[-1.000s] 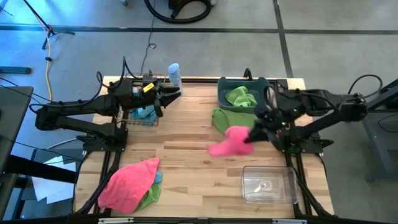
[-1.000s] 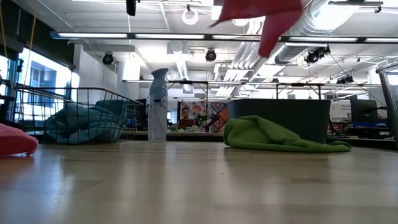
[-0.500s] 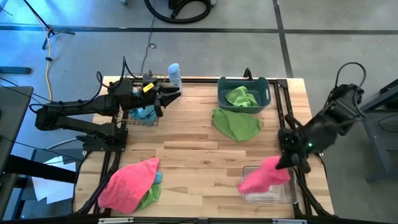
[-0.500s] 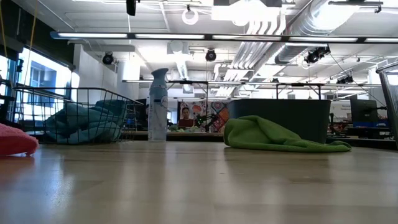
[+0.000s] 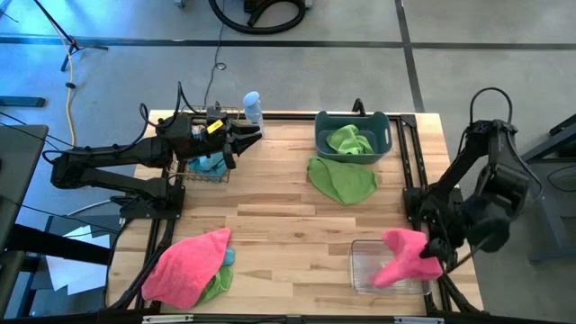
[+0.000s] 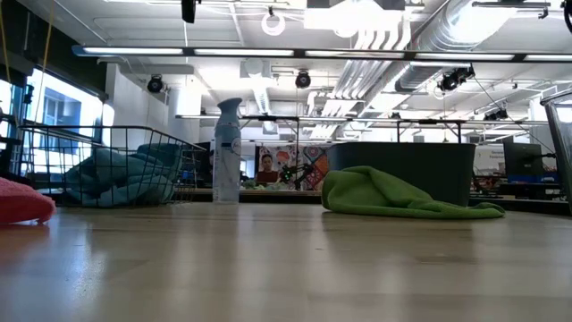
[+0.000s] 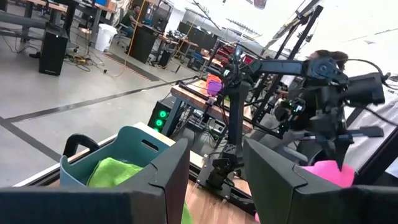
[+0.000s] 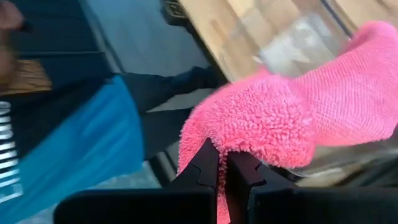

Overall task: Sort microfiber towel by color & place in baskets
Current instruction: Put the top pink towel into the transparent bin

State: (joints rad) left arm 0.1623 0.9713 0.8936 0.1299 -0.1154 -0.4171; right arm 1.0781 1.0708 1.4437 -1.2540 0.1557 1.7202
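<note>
Right gripper (image 5: pixel 436 255) is over the right side of the clear plastic bin (image 5: pixel 364 268), at the table's front right corner. Its fingers (image 8: pixel 208 167) are pressed together on a fold of a pink towel (image 5: pixel 407 255); the cloth hangs from the pinch and drapes down over the bin. Whether it touches the bin floor can't be told.

Left gripper (image 5: pixel 254 137) is parked at the back left of the wooden table (image 5: pixel 270 216), above the black wire basket (image 5: pixel 205 171), pointing toward the middle. Fingers (image 7: pixel 155 180) are spread apart, nothing between them.

Where the other towels are:
- light blue towel (image 5: pixel 211 165) inside the wire basket; low view shows it heaped against the wire.
- lime green towel (image 5: pixel 349 139) inside the slate-blue tub (image 5: pixel 389 137) at back centre-right.
- second green towel (image 5: pixel 342 179) lying flat on the table just in front of the tub, touching or nearly touching its front wall.
- front left corner: a loose pile with a big pink towel (image 5: pixel 186 265) on top, a bit of light blue and a green edge (image 5: pixel 216 286) showing under its right side.

Pale blue spray bottle (image 5: pixel 253 107) stands upright at the back edge, beside the wire basket.
</note>
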